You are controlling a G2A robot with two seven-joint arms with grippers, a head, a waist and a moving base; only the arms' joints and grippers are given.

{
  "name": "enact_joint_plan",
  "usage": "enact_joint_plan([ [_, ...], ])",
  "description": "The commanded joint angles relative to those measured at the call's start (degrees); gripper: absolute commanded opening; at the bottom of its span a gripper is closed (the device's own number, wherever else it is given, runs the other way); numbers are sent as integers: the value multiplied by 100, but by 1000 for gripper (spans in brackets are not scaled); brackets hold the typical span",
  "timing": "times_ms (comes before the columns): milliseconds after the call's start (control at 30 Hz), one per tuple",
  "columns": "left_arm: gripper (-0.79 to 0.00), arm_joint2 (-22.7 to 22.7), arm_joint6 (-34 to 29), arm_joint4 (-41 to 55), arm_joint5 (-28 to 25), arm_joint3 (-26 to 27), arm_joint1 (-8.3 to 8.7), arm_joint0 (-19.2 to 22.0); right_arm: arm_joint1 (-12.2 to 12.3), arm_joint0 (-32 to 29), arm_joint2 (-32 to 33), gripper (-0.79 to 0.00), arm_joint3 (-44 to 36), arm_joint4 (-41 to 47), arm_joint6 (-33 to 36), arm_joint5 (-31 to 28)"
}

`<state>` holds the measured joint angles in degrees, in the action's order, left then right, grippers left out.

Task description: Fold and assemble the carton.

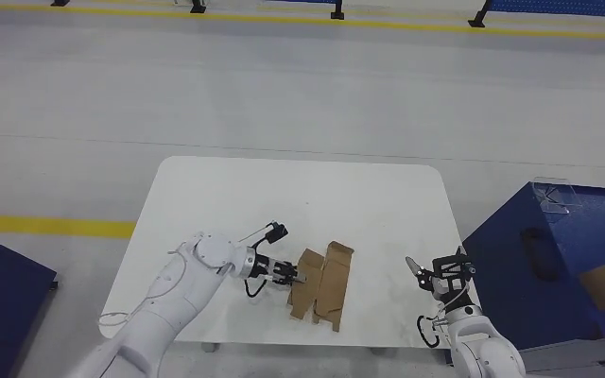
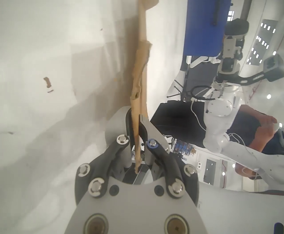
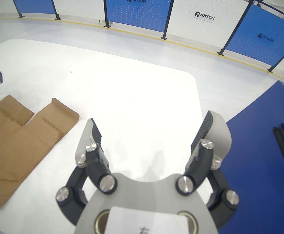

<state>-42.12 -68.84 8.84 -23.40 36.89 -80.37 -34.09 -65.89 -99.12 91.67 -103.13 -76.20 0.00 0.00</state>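
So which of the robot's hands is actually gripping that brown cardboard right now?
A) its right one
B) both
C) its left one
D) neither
C: the left gripper is clamped shut on an edge of the flat cardboard carton, while the right gripper is open above the white table, apart from the carton.

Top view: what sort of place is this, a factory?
Probably a robot test hall: a lone white table with a carton, a wide pale floor with yellow lines, and blue partition panels.
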Motion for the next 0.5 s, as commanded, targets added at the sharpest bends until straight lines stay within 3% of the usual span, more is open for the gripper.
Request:
enact_joint_plan([
  [0, -785, -223, -223, 371, -143, 103, 62, 20, 0, 0, 0, 0, 0, 0, 0, 0],
  [100, -785, -651, -545, 802, -311, 553, 236, -39, 0, 0, 0, 0, 0, 0, 0, 0],
  [200, -785, -1209, -705, 913, -326, 1457, 503, -326, 0, 0, 0, 0, 0, 0, 0, 0],
  [367, -785, -2252, -375, 424, 247, 3791, 953, -1469, 0, 0, 0, 0, 0, 0, 0, 0],
  [467, -785, -2718, -310, 427, 554, 4911, 1106, -2173, 0, 0, 0, 0, 0, 0, 0, 0],
])
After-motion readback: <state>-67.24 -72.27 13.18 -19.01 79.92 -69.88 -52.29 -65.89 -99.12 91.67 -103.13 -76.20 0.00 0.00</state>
